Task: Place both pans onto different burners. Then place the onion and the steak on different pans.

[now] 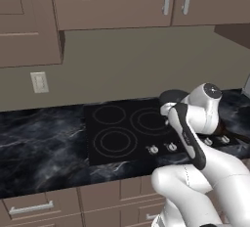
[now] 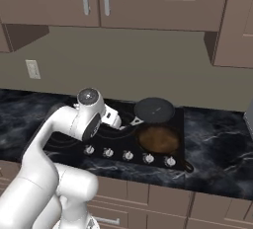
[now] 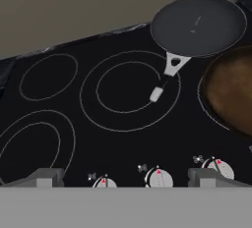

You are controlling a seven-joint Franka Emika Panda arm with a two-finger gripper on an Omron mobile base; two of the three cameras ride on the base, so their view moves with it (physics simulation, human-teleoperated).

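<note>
The dark grey-black pan (image 3: pixel 197 25) lies at the back right of the black cooktop (image 2: pixel 113 146), its thin silver handle (image 3: pixel 165 77) pointing over a large ring burner (image 3: pixel 130 89). In front of it the brown pan (image 3: pixel 231 92) rests on the front right burner. Both pans also show in the right base view: the dark pan (image 2: pixel 154 109) and the brown pan (image 2: pixel 159 140). My gripper (image 3: pixel 125 178) hangs open above the knob row, left of the pans, with nothing between its fingertips (image 3: pixel 47 178). It also appears as the gripper (image 2: pixel 118 123) near the handle's end. The onion and the steak are out of view.
A row of silver knobs (image 3: pixel 157 177) runs along the cooktop's front edge. Two more ring burners (image 1: pixel 114 141) (image 1: pixel 109 114) lie on the left half. Black marble counter (image 1: pixel 39 143) extends to the left, with a wall outlet (image 1: pixel 39 82) and cabinets above.
</note>
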